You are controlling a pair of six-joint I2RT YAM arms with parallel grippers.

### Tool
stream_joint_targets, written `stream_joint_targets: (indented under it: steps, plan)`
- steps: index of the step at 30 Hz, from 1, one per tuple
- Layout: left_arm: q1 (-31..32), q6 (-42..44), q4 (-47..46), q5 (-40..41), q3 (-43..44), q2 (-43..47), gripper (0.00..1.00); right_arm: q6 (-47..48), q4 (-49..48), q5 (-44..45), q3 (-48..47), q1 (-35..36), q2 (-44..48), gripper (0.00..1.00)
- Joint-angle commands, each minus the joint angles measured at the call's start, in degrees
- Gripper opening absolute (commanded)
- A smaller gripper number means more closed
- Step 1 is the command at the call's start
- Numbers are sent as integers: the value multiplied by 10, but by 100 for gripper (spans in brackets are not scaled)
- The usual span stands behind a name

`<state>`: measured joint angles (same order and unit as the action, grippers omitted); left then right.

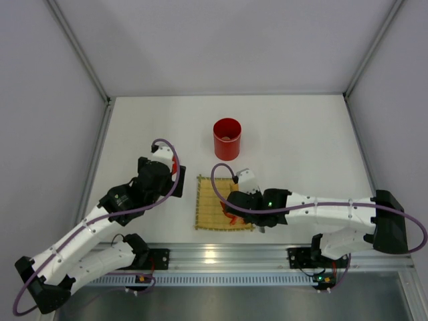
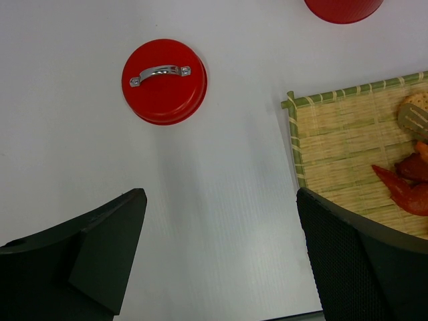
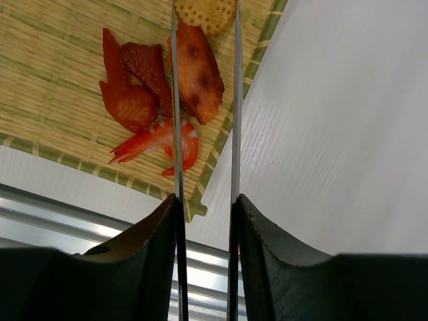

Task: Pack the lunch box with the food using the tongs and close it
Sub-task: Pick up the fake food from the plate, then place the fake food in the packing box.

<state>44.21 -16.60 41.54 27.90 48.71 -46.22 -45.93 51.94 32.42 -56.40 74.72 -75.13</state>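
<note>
The red lunch box stands open behind the bamboo mat; its lower edge shows in the left wrist view. Its red lid with a silver handle lies flat on the table, and my left gripper hangs open above the bare table near it. My right gripper is shut on the tongs over the mat's corner. The two thin arms straddle a brown oblong piece. Around it lie a round biscuit-like piece, red chunks and a shrimp.
The mat's green-edged corner sits close to the metal rail at the table's near edge. Grey walls close off the left, right and back. The left arm stretches over the table left of the mat.
</note>
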Motion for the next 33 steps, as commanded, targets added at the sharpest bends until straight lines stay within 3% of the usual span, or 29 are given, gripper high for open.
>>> stream_joint_targets:
  steps: [1, 24, 33]
  plan:
    - [1, 1, -16, 0, -3, 10, 99, 10, -18, -2, -38, -3, -5, 34]
    - [1, 1, -16, 0, -3, 10, 99, 52, 51, 57, -161, -11, 17, 33]
    - [1, 2, -16, 0, -3, 9, 99, 141, 57, 61, -285, -98, 9, 34]
